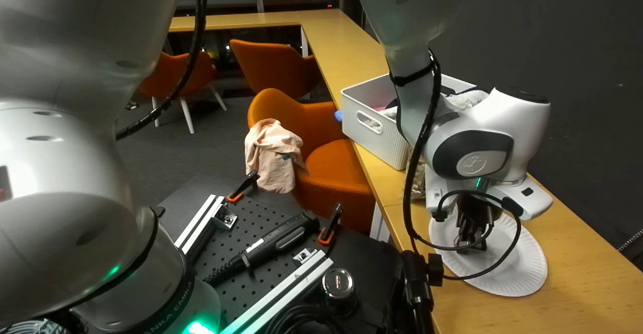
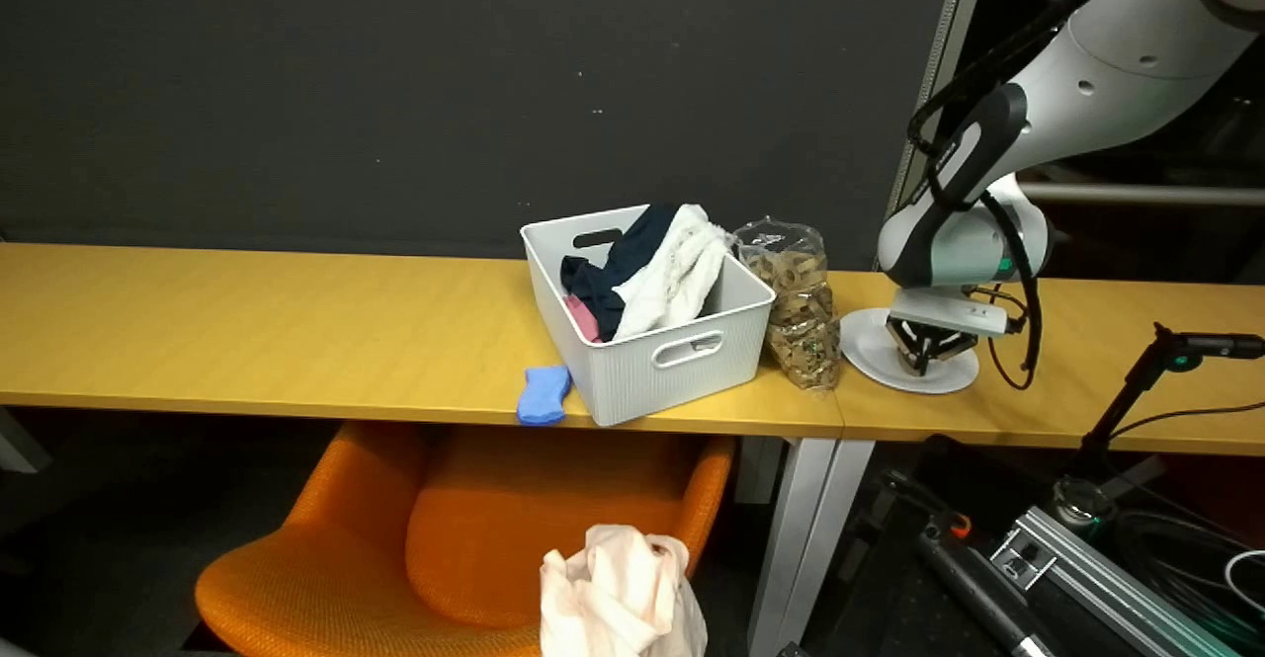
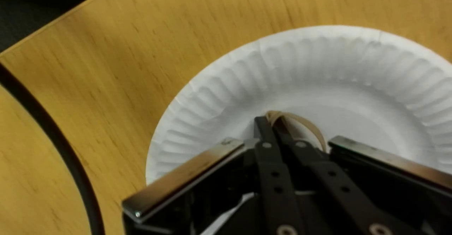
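Gripper (image 3: 271, 124) pinches tan band (image 3: 304, 121) — clear only in wrist view

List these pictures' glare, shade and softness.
Wrist view: thin tan looped band and round white paper plate look slightly soft, jointed black pincer loses detail in darkness, yellow wooden table is shaded beside the plate; in an exterior view, a bright green light glares at the bottom.

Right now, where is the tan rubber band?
In the wrist view, the tan rubber band sits just right of centre, apparently pinched by the claw over the white paper plate, which lies right of the clear bag in an exterior view.
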Tool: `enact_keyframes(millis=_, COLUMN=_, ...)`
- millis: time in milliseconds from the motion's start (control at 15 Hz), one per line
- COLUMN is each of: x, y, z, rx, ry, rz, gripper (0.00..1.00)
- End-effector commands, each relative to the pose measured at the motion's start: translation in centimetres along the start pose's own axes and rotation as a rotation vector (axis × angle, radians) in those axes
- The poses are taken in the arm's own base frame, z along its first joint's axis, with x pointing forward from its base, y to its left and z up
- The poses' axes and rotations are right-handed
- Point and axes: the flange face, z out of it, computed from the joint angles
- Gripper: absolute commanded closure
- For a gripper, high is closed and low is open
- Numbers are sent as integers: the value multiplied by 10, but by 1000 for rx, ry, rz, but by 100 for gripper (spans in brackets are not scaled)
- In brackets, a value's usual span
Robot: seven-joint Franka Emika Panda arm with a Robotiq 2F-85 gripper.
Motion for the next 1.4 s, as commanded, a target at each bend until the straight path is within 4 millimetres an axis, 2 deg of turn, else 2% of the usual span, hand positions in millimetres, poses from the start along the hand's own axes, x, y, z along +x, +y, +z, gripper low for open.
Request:
enact_keyframes(millis=0, x=5, y=2, z=-16, rx=24, ry=29, rz=2, gripper=99)
enact_keyframes(millis=200, x=12, y=2, z=-30, rx=38, ry=43, rz=9, gripper=99)
enact_keyframes(millis=400, x=23, y=-1, z=-52, rx=60, ry=63, rz=14, gripper=99)
enact_keyframes(millis=533, x=35, y=-8, z=-77, rx=85, ry=94, rz=13, gripper=99)
enact_keyframes(millis=867, x=53, y=-28, z=-160, rx=143, ry=205, rz=-31, gripper=99)
enact_keyframes(millis=1067, x=43, y=-43, z=-205, rx=178, ry=240, rz=-72, gripper=99)
enact_keyframes(millis=1333, x=8, y=-73, z=-246, rx=223, ry=249, rz=-152, gripper=99)
